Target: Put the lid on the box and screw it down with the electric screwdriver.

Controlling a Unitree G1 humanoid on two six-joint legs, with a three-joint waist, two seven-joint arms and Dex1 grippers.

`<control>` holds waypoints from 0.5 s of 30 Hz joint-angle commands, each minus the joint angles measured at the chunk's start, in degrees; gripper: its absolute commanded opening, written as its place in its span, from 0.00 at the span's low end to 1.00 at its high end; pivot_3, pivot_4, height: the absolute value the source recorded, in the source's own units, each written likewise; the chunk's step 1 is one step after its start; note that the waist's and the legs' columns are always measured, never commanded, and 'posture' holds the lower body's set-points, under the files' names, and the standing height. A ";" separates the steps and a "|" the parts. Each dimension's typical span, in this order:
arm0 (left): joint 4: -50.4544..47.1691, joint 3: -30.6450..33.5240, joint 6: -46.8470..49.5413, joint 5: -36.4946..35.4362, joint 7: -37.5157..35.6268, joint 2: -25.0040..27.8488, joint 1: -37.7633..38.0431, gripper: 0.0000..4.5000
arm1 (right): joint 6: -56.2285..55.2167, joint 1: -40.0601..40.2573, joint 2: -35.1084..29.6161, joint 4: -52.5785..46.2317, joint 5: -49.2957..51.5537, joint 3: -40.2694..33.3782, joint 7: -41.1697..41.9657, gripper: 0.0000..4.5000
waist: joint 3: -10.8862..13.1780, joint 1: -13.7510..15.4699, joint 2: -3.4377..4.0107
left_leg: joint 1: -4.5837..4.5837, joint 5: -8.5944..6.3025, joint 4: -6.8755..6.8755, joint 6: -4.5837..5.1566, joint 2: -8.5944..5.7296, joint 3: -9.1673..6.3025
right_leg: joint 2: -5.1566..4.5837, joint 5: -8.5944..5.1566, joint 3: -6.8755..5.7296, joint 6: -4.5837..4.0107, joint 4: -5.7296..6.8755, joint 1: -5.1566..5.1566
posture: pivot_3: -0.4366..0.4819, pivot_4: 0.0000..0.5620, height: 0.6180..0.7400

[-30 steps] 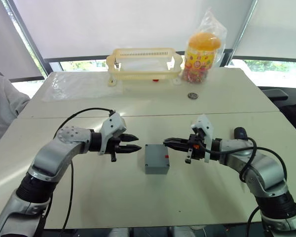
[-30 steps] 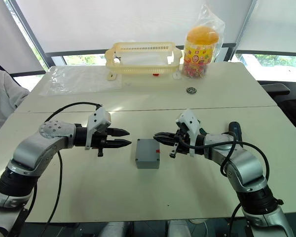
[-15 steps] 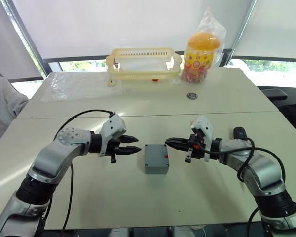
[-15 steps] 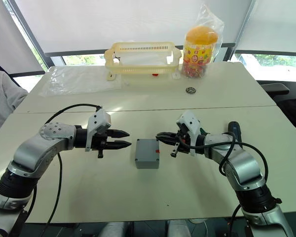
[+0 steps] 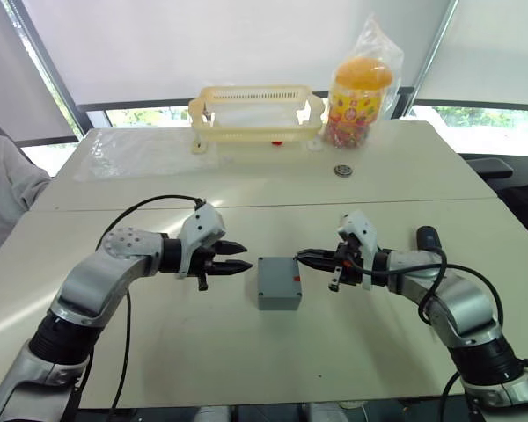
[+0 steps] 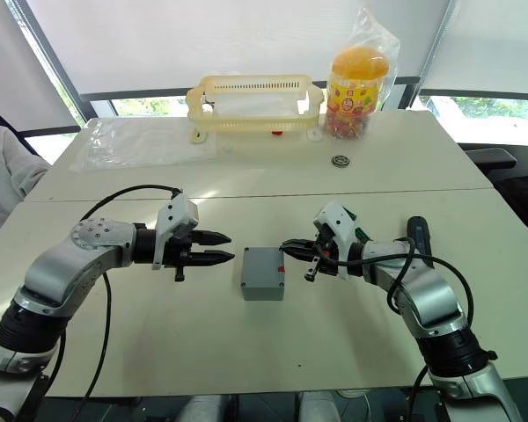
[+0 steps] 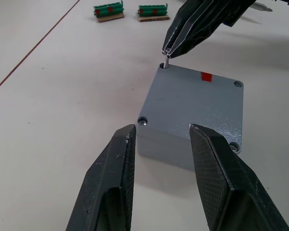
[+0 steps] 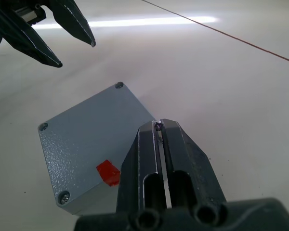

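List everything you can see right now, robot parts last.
box: one, grey, centre of the near table.
lid: one, grey with a red mark, sitting on the box.
screws: four, metal, at the corner holes of the lid.
electric screwdriver: one, dark, on the table by the right arm.
small blocks: two, green, on the table beyond the box.
basket: one, pale yellow, far table.
jar: one, orange lid, in a clear bag beside the basket.
round object: one, small, dark, in front of the jar.
plastic sheet: one, clear, far table, left.
person's sleeve: one, white, left edge.
left gripper: fingers open, beside the box.
right gripper: fingers shut on a screw.
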 commanded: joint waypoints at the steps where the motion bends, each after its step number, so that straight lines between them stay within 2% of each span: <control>1: -1.88 0.32 -0.51 0.08 0.43 0.12 -0.35 0.39 | -1.53 -0.98 0.31 -0.20 -0.18 -0.01 0.40 0.01 | 0.00 0.00 0.00 | 0.00 0.00 0.00 0.00 0.00 0.00 | 0.00 0.00 0.00 0.00 0.00 0.00 | 0.48 0.27 1.00; 15: -1.65 -0.12 -0.76 0.02 0.87 -0.25 -0.25 0.39 | -2.08 -2.17 1.26 1.36 -1.28 1.30 1.06 0.01 | 0.00 -0.03 0.00 | 0.00 0.00 0.00 0.00 0.00 0.00 | 0.00 0.00 0.00 0.00 0.00 0.00 | 0.48 0.27 1.00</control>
